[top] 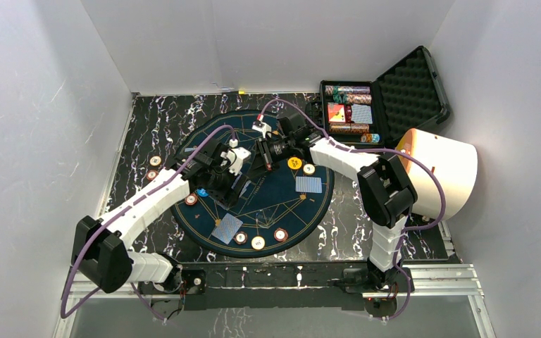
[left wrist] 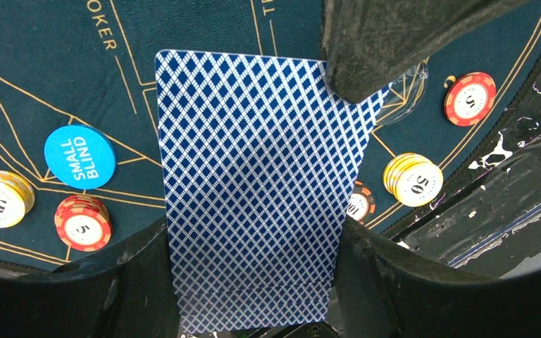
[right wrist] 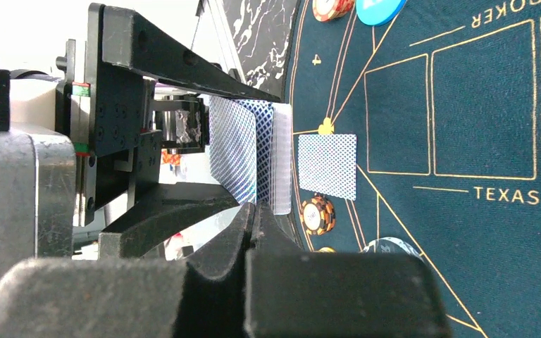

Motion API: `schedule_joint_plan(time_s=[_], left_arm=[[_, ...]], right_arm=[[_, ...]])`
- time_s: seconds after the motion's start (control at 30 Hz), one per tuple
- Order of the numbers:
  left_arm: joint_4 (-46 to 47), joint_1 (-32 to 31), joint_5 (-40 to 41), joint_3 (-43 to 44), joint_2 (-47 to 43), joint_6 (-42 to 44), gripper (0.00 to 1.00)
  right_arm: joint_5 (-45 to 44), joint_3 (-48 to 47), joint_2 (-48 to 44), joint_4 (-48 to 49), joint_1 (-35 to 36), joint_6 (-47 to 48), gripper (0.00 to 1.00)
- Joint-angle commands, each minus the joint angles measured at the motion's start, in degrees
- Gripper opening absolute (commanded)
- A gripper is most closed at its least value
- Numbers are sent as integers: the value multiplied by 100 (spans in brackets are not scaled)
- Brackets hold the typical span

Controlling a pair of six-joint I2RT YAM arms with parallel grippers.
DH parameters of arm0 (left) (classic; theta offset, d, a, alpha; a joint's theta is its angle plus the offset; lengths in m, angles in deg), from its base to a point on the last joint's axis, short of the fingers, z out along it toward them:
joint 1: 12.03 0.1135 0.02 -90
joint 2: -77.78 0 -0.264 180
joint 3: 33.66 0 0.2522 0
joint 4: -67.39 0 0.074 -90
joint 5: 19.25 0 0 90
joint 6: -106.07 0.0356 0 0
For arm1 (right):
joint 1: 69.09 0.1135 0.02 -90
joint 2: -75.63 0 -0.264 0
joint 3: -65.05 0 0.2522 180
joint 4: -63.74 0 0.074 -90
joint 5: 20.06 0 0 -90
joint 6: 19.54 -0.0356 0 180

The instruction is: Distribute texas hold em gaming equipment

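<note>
Blue-backed deck [right wrist: 271,151] clamped by its sides in left gripper [left wrist: 253,253] over mat [top: 282,204], right gripper [right wrist: 255,211] pinching top card [left wrist: 253,162] by a corner, apparently to peel it off for dealing.

Both the left arm [top: 148,203] and right arm [top: 339,156] are white shells with chunky black joints, purple cables [top: 438,189] looping off them, and maybe a red-tagged connector up top.

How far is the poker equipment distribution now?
Done: face-down cards lie at two seats on the poker mat, with chip stacks and the Small Blind button. In hand: the left gripper holds the deck, the right gripper pinches its top card. Left: more dealing; the case holds chips.
</note>
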Motion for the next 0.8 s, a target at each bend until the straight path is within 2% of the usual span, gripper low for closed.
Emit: schedule_joint_plan(time_s=[0.0,0.17,0.53,0.7,0.77], left_arm=[[24,-26,-123,87,7,1,0],[37,-30,-116,52,-6,-13,0],[130,-31,-108,-61,-135,-50,0],[193,-27,-48,-114,-203,-136,0],[265,-13,94,-161,-302,-320,0]], right_arm=[[87,-326,-278,-303,-14,274,0],[8,-384,-397,-538,-74,436,0],[409,-137,-569,-229,-279,67,0],[498,57,-708,130,-442,-326,0],[559,453,-820,780,-625,-913,0]])
